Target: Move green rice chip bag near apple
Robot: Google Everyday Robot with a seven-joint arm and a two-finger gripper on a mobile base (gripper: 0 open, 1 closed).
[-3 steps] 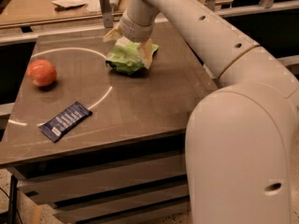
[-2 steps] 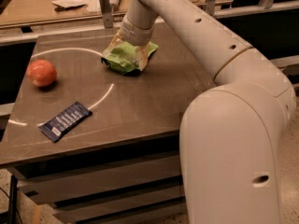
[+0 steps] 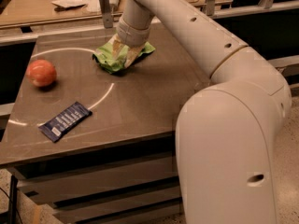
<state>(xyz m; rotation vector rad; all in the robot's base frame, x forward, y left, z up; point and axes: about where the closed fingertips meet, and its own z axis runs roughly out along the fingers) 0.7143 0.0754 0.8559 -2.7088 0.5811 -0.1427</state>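
Observation:
The green rice chip bag (image 3: 112,60) lies on the brown table (image 3: 140,101) toward the back middle, crinkled and light green. My gripper (image 3: 124,54) comes down onto the bag from above, its fingers (image 3: 133,55) on either side of the bag's top. The apple (image 3: 41,73), round and red-orange, sits near the table's left edge, well apart from the bag.
A flat dark-blue wrapped bar (image 3: 64,121) lies near the front left of the table. My white arm (image 3: 224,101) crosses the right side of the view. A second table with papers (image 3: 70,1) stands behind. A pale ring mark curves across the tabletop.
The arm has swung left and the gripper has pushed down onto the bag. The bag has shifted slightly left toward the apple.

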